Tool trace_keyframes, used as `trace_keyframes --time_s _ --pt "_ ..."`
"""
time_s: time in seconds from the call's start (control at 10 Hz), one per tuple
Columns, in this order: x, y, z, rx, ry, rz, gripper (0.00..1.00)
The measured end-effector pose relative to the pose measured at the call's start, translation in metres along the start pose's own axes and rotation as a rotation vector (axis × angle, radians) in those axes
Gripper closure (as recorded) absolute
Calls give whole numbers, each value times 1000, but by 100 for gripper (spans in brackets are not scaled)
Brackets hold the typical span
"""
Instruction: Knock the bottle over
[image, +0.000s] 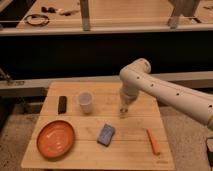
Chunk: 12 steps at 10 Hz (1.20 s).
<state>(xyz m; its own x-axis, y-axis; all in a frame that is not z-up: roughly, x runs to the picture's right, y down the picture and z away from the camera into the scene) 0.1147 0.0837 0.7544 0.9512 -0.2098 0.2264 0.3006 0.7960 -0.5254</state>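
Observation:
My gripper hangs from the white arm over the middle right of the wooden table, pointing down, with its tip well above the tabletop. A small slim pale bottle shows right at the gripper's tip. It is mostly hidden by the gripper, and I cannot tell whether the two touch. The wider white cup stands upright to the left of the gripper, apart from it.
A black block lies at the table's left, beside the cup. An orange plate sits at the front left. A blue sponge lies at the front middle. An orange stick-shaped object lies at the front right. A dark shelf runs behind the table.

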Motion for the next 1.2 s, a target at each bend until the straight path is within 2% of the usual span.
trace_keyframes --time_s 1.2 --pt "-6 -2 2 -7 -27 14 95"
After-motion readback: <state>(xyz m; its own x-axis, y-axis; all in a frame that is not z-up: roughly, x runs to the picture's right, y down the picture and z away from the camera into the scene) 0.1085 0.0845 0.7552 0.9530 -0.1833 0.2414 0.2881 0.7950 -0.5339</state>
